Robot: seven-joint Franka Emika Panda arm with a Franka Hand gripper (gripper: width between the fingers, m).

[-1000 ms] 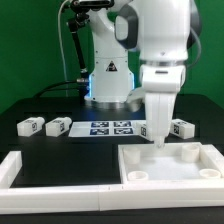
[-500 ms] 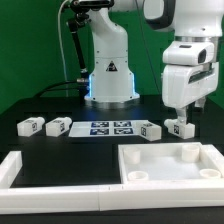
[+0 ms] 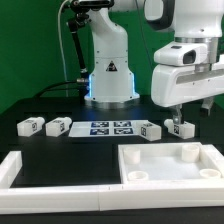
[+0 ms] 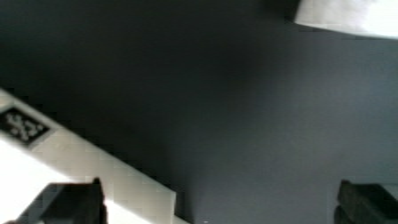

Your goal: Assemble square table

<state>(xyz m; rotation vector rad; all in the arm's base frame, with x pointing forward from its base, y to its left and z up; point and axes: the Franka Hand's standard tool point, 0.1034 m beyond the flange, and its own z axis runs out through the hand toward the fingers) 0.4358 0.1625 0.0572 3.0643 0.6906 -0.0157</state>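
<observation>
Tool (image 3: 183, 112) hangs wide open and empty just above leg (image 3: 181, 128) at the exterior view's right.

Robotics lab, green backdrop curtain (image 3: 30, 50), black table (image 3: 60, 145), tagged marker board (image 3: 110, 127)

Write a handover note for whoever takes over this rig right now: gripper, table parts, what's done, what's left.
Gripper: open, empty, over the end leg at the exterior view's right.
Tabletop: flat at the front, visible sockets empty.
Other legs lie loose: far leg and second leg at the marker board's other end, third leg between board and end leg.
Done: nothing fitted.
Left: all four legs into the sockets.
</observation>
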